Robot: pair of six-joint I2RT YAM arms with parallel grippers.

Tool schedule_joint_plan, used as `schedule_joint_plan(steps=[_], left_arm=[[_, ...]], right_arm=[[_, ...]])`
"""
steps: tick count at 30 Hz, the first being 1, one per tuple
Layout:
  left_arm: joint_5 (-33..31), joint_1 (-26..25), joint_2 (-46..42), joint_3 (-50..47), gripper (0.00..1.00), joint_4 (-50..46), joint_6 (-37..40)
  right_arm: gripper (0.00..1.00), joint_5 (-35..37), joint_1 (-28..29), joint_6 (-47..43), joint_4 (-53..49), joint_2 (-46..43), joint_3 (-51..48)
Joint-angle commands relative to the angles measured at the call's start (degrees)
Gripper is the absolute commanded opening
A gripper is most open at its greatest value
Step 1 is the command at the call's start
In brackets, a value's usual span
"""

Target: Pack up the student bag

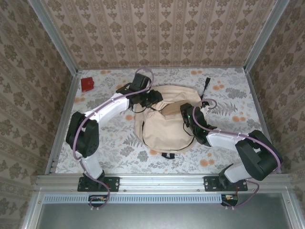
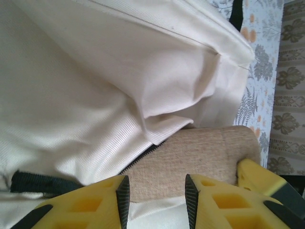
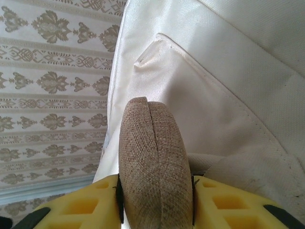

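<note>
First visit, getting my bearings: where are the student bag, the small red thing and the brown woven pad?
student bag (image 1: 162, 130): top external view, on its beige front panel.
small red thing (image 1: 87, 84): top external view, on its middle.
brown woven pad (image 3: 155, 162): right wrist view, on its rounded woven face.

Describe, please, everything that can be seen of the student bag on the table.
The student bag is a large, soft backpack of beige fabric, lying slumped in the middle of the flowered table. Dark zipper lines curve across its top, and a black strap trails from its far right side. The cloth is creased, with stitched seams. A brown woven pad fills the gap between the right fingers; the left fingers stand open over its other end.
</note>
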Motion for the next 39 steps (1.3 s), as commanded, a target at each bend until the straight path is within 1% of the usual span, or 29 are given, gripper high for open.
schedule_joint_plan(steps=[1,5,8,11,15,18,22,25,28,31,33,36,39], left_arm=[[-1.7,-2.4,-3.3,-2.9,0.36,-1.0,0.8],[-1.5,-4.6,-2.8,-5.4,0.30,1.5,-1.6],[-0.9,-5.6,-0.8,-5.5,0.26,2.6,-2.7],[-0.2,-6.0,1.5,-4.2,0.24,3.2,-3.1],[0.5,-6.1,4.0,-2.3,0.24,3.2,-3.1],[0.7,-6.2,5.5,-1.2,0.23,3.0,-2.9],[0.5,-6.2,7.1,0.0,0.23,2.2,-2.4],[-0.3,-6.1,7.7,0.5,0.23,1.4,-2.4],[-0.5,-5.9,8.0,0.7,0.24,0.9,-2.0],[-0.5,-5.8,8.3,1.1,0.24,0.4,-1.6],[-0.4,-5.8,8.5,1.3,0.23,0.2,-1.4],[-0.4,-5.8,8.5,1.4,0.23,-0.1,-1.1],[-0.4,-5.7,8.4,1.4,0.23,-0.1,-1.0]], right_arm=[[0.44,-7.3,0.1,-4.8,-6.7,-4.2,2.1],[0.51,-14.4,-1.1,-8.5,-11.8,-6.5,2.4],[0.54,-19.1,-2.6,-11.4,-17.7,-8.1,3.5],[0.58,-24.5,-4.7,-14.2,-22.1,-9.0,4.8],[0.59,-33.6,-8.2,-16.7,-24.4,-9.2,5.2],[0.58,-38.5,-10.3,-20.1,-29.3,-9.3,6.6],[0.59,-41.7,-12.6,-24.6,-35.6,-10.1,7.8],[0.61,-42.5,-15.0,-27.2,-39.6,-11.2,8.2],[0.68,-42.3,-17.7,-30.2,-43.1,-12.5,9.2],[0.76,-42.1,-19.1,-34.5,-47.1,-12.3,11.3],[0.77,-42.5,-19.7,-37.1,-49.5,-10.7,13.3],[0.75,-43.9,-20.1,-39.8,-49.6,-7.4,15.5],[0.70,-45.4,-20.2,-41.7,-48.8,-4.1,17.5]])
